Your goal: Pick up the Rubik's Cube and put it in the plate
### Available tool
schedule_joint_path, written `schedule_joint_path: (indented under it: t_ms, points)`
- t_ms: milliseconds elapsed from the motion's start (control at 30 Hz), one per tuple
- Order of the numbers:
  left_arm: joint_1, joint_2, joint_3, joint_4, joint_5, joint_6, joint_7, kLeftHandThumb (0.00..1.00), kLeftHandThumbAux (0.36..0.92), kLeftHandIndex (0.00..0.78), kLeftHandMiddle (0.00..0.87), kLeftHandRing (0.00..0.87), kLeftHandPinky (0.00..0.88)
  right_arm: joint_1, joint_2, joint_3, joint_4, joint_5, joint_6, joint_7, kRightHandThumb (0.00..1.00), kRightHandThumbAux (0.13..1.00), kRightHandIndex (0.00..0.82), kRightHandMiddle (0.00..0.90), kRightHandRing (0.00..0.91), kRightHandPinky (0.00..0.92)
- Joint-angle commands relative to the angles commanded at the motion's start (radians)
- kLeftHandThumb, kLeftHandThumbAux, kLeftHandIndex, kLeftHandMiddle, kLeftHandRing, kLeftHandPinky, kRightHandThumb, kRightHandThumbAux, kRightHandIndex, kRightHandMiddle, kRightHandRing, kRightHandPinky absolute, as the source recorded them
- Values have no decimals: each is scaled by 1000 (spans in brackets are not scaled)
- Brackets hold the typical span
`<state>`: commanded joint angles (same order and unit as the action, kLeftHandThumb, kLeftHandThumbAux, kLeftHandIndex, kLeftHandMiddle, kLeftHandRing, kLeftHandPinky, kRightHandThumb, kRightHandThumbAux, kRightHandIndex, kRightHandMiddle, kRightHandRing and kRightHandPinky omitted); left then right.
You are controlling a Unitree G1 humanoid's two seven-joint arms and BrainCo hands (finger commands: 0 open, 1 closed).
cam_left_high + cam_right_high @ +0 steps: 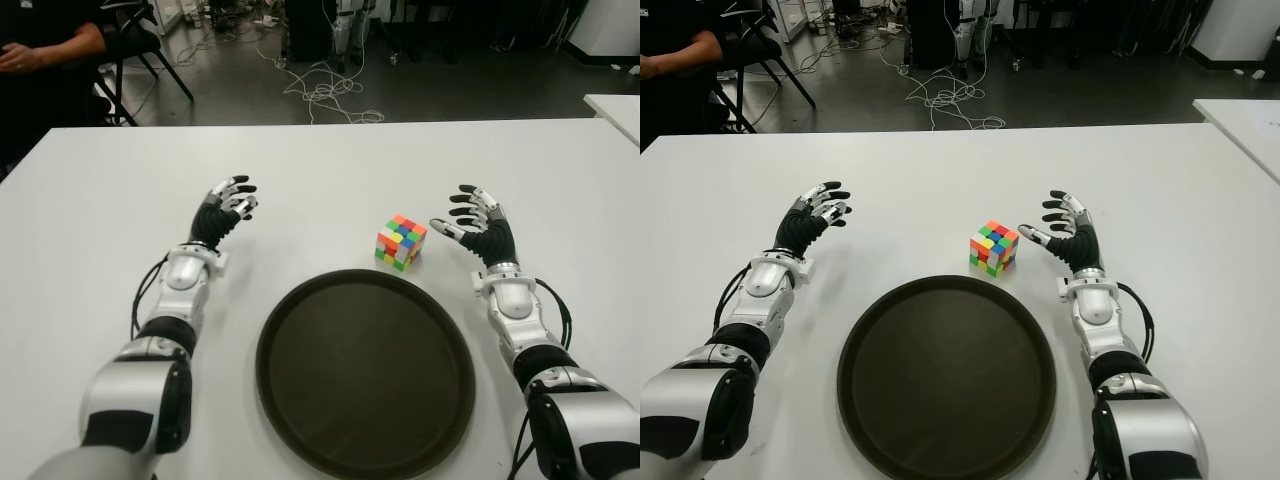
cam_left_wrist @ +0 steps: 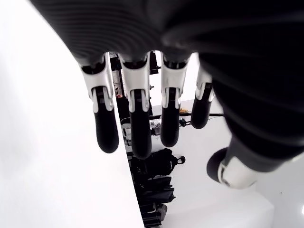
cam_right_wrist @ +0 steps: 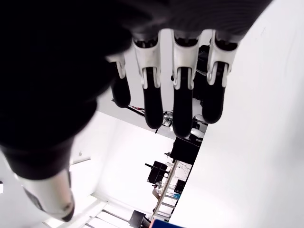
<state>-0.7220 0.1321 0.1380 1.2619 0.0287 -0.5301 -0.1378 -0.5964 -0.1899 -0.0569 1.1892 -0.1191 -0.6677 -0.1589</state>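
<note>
Care matters as we bring our right hand (image 1: 475,225), fingers spread and empty, sideways onto the Rubik's Cube (image 1: 401,242) standing on the table (image 1: 330,170) just beyond the plate (image 1: 365,375)'s far rim, while our left hand (image 1: 228,205) hovers open, well apart.

One Rubik's Cube (image 1: 401,242), one dark round plate (image 1: 365,375), one white table (image 1: 320,165) with perhaps a second (image 1: 615,108) at the right edge, two robot hands: left hand (image 1: 226,206), right hand (image 1: 480,226).
</note>
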Motion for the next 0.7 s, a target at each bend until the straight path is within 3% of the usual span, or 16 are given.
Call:
schedule_joint_path:
  t_ms: [700]
  points:
    - [1,1,-5,1,4,-4,13,183,663,208,260,290,350,-5,-2,-3,-7,3,3,-4,49,719,219,303,324,329]
